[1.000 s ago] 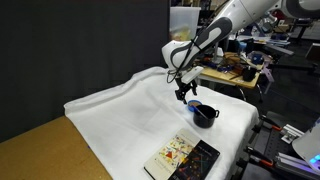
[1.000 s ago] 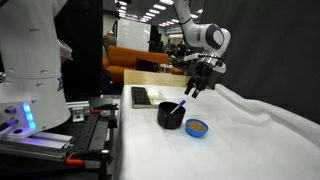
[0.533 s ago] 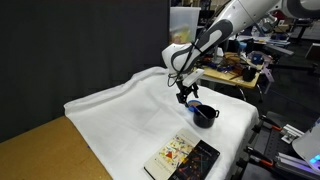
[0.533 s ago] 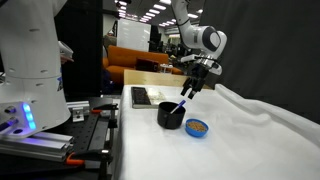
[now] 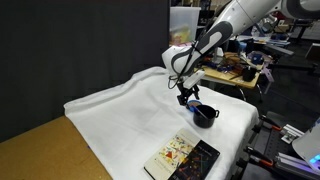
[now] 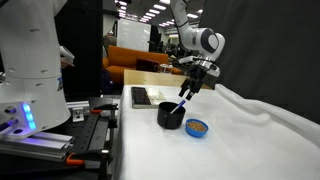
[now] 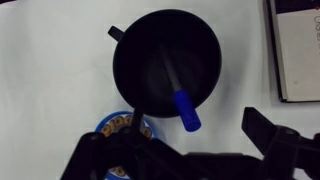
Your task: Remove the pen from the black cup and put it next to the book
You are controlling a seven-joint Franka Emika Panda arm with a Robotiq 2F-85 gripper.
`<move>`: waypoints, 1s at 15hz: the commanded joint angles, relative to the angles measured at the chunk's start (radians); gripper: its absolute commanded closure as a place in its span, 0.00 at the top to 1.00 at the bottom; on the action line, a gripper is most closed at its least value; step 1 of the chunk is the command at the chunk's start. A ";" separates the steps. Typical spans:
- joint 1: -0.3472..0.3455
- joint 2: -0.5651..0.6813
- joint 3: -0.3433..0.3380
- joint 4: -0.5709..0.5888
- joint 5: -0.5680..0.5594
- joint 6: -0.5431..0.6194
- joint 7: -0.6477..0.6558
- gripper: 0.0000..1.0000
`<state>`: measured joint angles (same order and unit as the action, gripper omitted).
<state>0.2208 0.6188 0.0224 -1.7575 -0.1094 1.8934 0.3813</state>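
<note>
1. On the worktop covered in white cloth (image 5: 110, 110), the small black cup with a side handle (image 7: 140, 60) stands upright.
2. The short bright blue pen (image 7: 186, 110) is inside the cup. It leans on the rim, and its blue end pokes out.
3. The robot's two black fingers (image 7: 270, 135) are spread wide apart and hold nothing. They hang just above the cup, over the pen's blue end.
4. The thin flat book with a cream half and a black half (image 5: 183, 158) lies near the cup, not touching it.
5. A little round blue dish (image 6: 198, 127) sits just beside the cup.
</note>
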 commanded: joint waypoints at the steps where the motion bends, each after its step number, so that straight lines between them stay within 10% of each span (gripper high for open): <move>1: 0.004 0.014 -0.004 0.007 0.003 0.001 0.011 1.00; 15: 0.017 0.029 -0.005 0.014 0.002 -0.005 0.023 1.00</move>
<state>0.2338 0.6422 0.0222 -1.7541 -0.1094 1.8934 0.3881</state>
